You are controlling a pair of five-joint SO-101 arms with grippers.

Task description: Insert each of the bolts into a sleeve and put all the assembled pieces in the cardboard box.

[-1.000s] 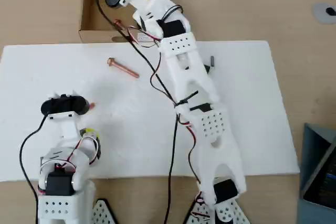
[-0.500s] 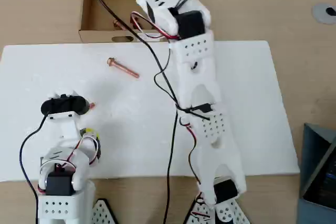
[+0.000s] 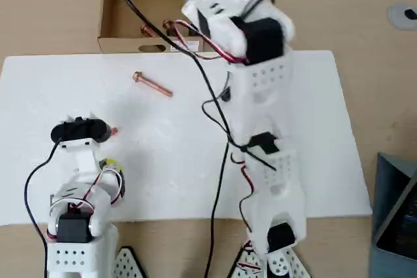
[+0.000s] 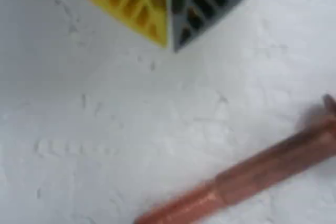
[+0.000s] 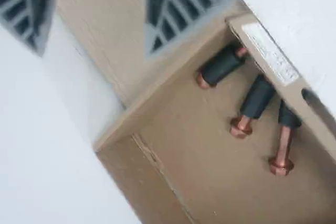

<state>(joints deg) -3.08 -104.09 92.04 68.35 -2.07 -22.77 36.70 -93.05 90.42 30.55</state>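
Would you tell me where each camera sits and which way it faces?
High view: fixed overhead, looking down on table, left arm, right arm.
Left wrist view: close above mat, faces a bolt; shut left gripper.
Right wrist view: above box, looking in; open right gripper.
High and right wrist views share the box.

white mat [image 3: 319,128] over a light wooden table [image 3: 378,63]

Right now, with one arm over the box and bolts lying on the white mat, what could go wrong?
The copper bolt beside the shut left gripper is round; a nudge might roll it away. The black cable of the right arm drapes across the cardboard box wall and might snag it.
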